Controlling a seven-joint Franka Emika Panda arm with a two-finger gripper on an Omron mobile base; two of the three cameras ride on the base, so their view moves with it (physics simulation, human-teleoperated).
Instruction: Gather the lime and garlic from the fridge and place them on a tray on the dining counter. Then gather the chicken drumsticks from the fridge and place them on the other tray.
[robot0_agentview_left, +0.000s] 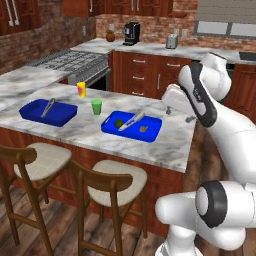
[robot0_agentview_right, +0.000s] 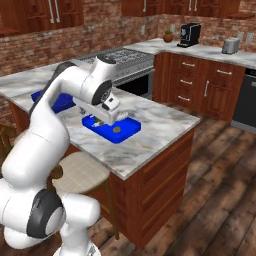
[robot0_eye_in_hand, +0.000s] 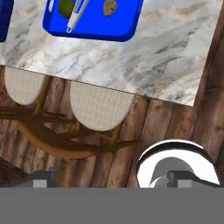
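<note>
Standing at the end of the dining counter (robot0_agentview_left: 90, 132), the white arm bends back over the marble top with its hand (robot0_agentview_left: 177, 111) held above the counter's near corner, fingers spread wide and holding nothing. On the counter sit two blue trays. The nearer tray (robot0_agentview_left: 152, 134) carries the lime (robot0_agentview_left: 118, 123), a small dark green ball at its left part, a pair of silver tongs (robot0_agentview_left: 132, 120) lying slantwise just beside the lime, and a small brownish lump (robot0_agentview_left: 144, 129) toward the right, which looks like the garlic though it is too small to be sure. The farther tray (robot0_agentview_left: 30, 116) lies well apart to the left and holds another pair of tongs (robot0_agentview_left: 48, 107). Between the two trays stand a light green cup (robot0_agentview_left: 96, 106) and, a little behind it, a yellow bottle with a red marking (robot0_agentview_left: 81, 89). Two wooden stools with pale woven seats (robot0_agentview_left: 120, 180) stand tucked against the reddish-brown wooden side of the counter. In the hand view, the nearer tray shows at the top edge with the lime, the tongs and the brownish lump inside it, and the stool seats lie below the marble edge over the dark wood floor (robot0_eye_in_hand: 175, 118). Behind the counter run a stove (robot0_agentview_left: 75, 62) and wooden cabinets topped in marble, with a black coffee machine (robot0_agentview_left: 131, 33) and a toaster (robot0_agentview_left: 172, 41) on them.
</note>
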